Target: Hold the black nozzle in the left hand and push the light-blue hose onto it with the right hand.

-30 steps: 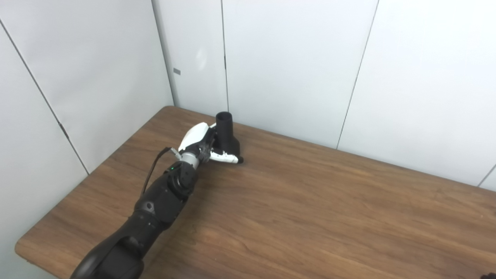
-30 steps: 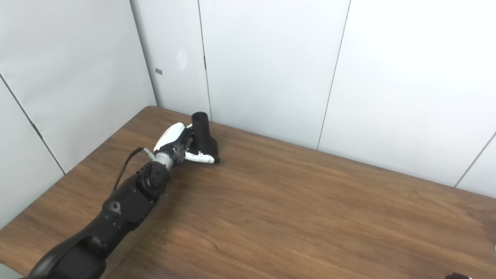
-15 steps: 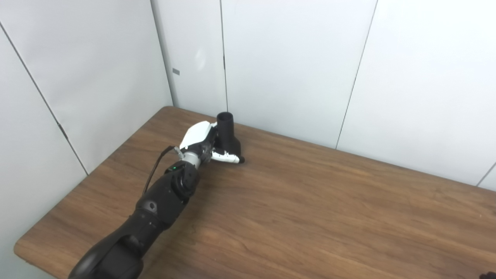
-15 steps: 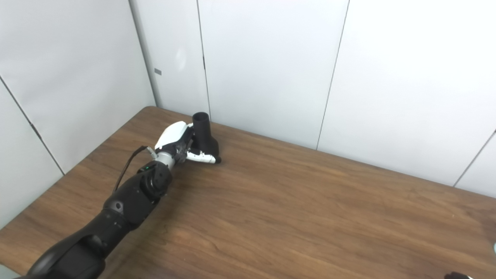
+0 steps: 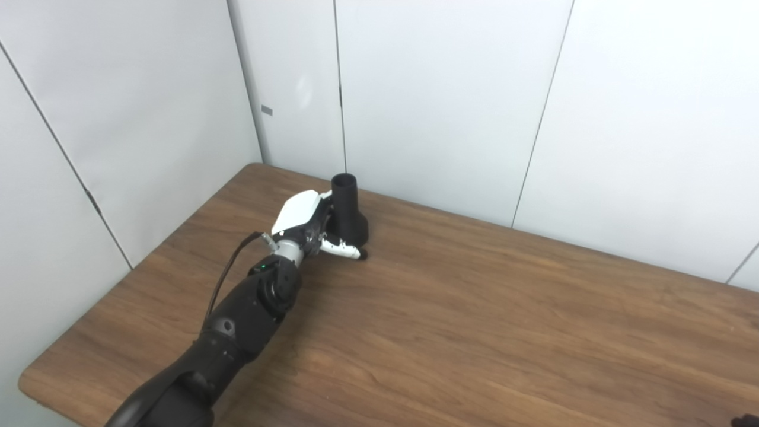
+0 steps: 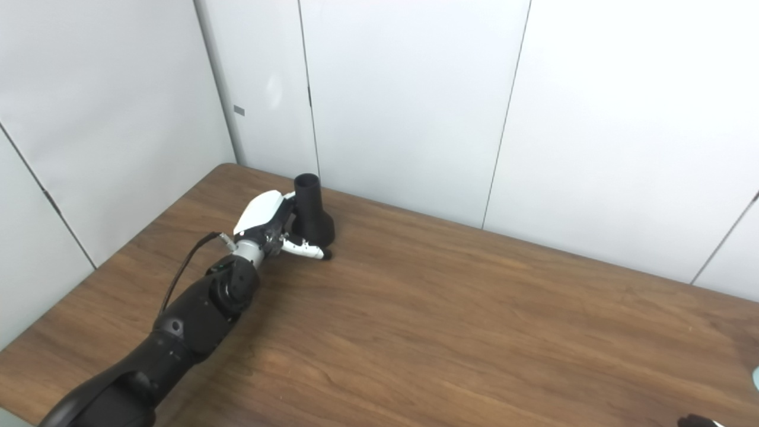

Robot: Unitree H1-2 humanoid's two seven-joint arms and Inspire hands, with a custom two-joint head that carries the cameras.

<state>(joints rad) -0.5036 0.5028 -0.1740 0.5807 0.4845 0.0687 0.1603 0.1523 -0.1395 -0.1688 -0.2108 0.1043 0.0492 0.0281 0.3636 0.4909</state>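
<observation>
The black nozzle (image 5: 348,210) stands upright on the wooden table (image 5: 474,332) near its far left corner, with its narrow tube pointing up. My left hand (image 5: 302,219) is against its left side. The thumb (image 5: 344,249) lies across the front of the wide base, and the fingers are hidden behind the nozzle. A pale blue sliver at the right edge of the right eye view (image 6: 756,378) may be the hose. Only a dark tip of my right hand (image 6: 697,422) shows at the bottom right corner.
White wall panels (image 5: 445,107) stand right behind the table's far edge and along its left side. The table's left edge (image 5: 118,284) runs close beside my left arm.
The camera has shifted slightly. The thumb has dropped lower across the front of the nozzle base. The nozzle stays in place.
</observation>
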